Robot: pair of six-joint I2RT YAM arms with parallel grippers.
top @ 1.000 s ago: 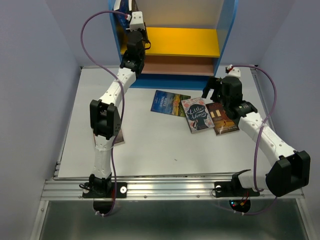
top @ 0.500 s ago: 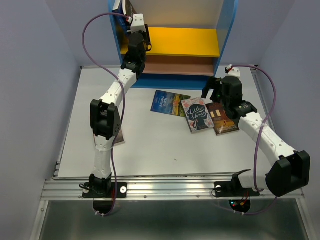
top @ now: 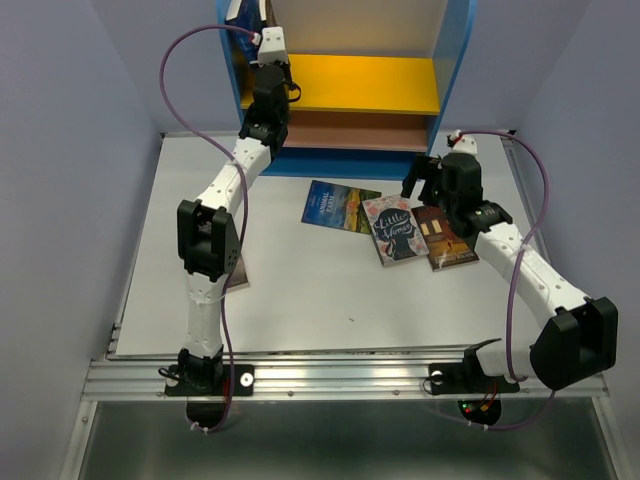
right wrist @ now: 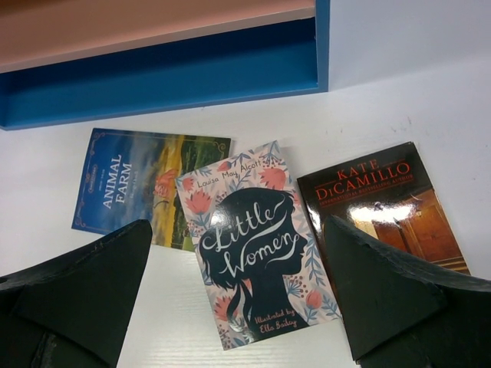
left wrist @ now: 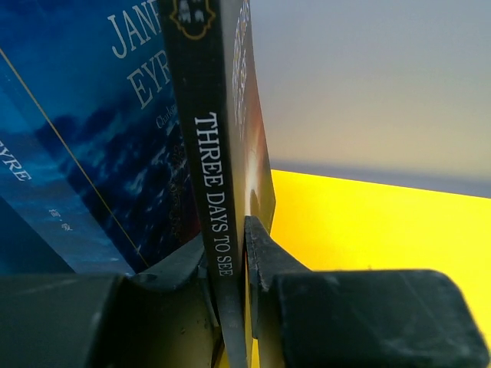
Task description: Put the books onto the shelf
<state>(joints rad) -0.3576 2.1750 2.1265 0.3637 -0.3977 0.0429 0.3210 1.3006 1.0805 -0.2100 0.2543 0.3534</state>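
On the shelf's point(top: 455, 80) yellow upper board point(top: 370, 85), at its left end, my left gripper point(top: 273, 63) is shut on a thin black-spined book point(left wrist: 211, 153) lettered "Three Days to See", which stands upright. It leans against a blue "Jane Eyre" book point(left wrist: 92, 153) standing to its left. One finger point(left wrist: 265, 253) presses the book's right side. My right gripper point(top: 420, 180) hovers open over three books lying flat on the table: "Animal Farm" point(right wrist: 146, 188), "Little Women" point(right wrist: 253, 245) directly below the open right gripper point(right wrist: 236, 230), and a brown Kate DiCamillo book point(right wrist: 383, 199).
The shelf's brown lower board point(top: 350, 130) sits under the yellow one, with the blue base rail point(right wrist: 169, 77) facing the table. Another book point(top: 238, 276) lies on the table's left side, partly under the left arm. White tabletop point(top: 330, 290) stretches toward the near edge.
The left wrist shifted slightly at the shelf's upper left corner, still around the black-spined book. The right arm and the three flat books have not moved.
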